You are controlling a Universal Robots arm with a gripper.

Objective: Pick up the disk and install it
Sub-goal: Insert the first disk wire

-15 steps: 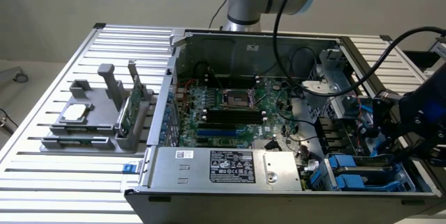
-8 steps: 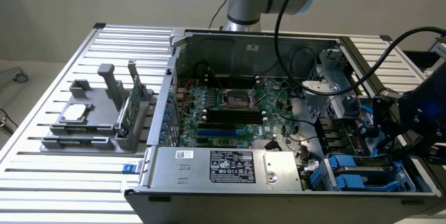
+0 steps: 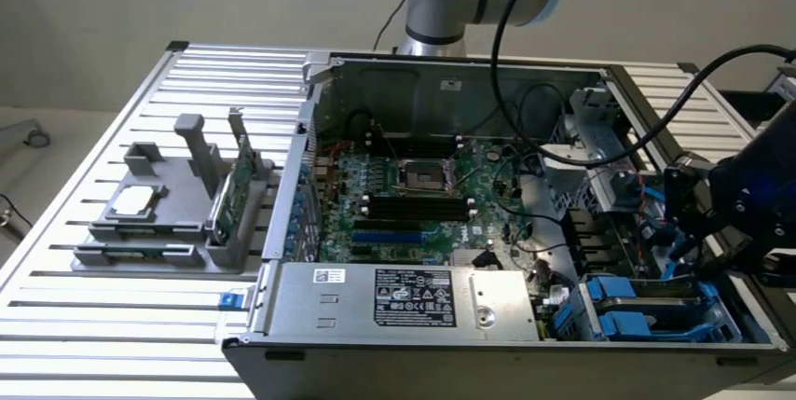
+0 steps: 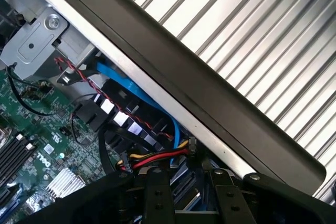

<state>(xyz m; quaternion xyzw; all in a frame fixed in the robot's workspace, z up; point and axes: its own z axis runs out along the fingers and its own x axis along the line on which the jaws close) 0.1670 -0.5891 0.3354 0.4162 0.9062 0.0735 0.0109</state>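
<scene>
Over computer case (image 3: 411, 367) drive-bay corner, my gripper (image 4: 190, 195) hangs; fingers (image 4: 157, 198) half apart, blue-edged disk (image 4: 184, 191) seemingly pinched between, view poor; motherboard (image 4: 37, 129) just beside, inside case.

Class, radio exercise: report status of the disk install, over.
Hand low over drive bays, exterior view's right. Disk likely the blue-and-silver piece at the hand; grip unclear. Red-yellow wires and blue cable close ahead.
</scene>
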